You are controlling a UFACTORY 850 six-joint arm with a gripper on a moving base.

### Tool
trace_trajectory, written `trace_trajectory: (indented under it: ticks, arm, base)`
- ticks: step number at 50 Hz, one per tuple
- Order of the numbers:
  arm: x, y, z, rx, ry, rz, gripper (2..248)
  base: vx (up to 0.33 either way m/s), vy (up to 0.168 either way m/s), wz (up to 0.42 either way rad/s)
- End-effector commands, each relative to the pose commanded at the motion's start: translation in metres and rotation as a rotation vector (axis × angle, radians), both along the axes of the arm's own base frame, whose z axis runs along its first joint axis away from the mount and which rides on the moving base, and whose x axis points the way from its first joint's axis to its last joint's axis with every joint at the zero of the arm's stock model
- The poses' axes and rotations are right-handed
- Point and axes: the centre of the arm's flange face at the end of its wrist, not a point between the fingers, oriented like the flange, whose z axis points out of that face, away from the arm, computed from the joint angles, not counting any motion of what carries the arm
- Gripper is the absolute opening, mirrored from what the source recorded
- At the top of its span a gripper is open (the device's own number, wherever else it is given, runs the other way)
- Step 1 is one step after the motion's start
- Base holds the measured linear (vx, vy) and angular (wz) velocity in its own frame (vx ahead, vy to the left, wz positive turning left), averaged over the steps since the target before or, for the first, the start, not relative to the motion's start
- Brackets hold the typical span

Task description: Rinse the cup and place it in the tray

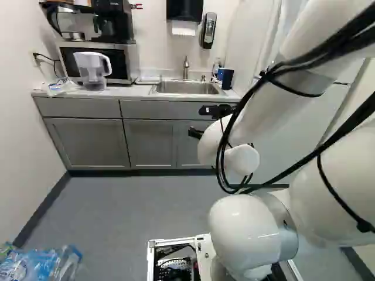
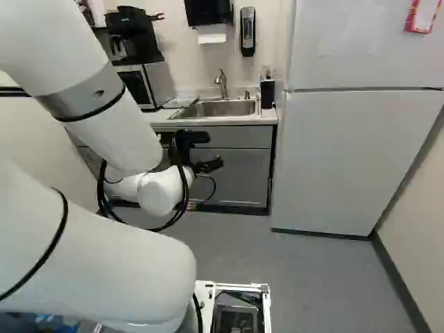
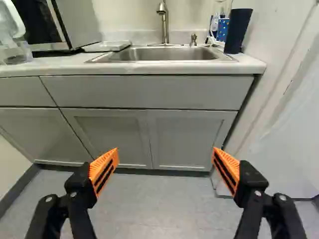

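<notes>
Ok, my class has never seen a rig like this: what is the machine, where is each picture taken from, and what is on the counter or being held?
The machine is a white robot arm on a moving base. Two pictures come from base cameras behind the arm, one to its left, one to its right. The third comes from its wrist, looking along the end effector. Its two orange-padded fingers are spread wide, holding nothing. Ahead, the counter carries a microwave and a water pitcher. A sink with a faucet is set into it, and a dark tumbler stands beside the sink.
</notes>
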Motion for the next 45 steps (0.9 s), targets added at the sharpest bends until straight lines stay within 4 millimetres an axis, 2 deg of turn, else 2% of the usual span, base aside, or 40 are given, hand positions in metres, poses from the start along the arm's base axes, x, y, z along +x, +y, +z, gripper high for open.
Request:
trace_trajectory:
  ticks: [45]
  arm:
    - [0.042, 0.000, 0.048, 0.000, -0.109, 0.000, 247]
  base:
    - [0.000, 0.000, 0.000]
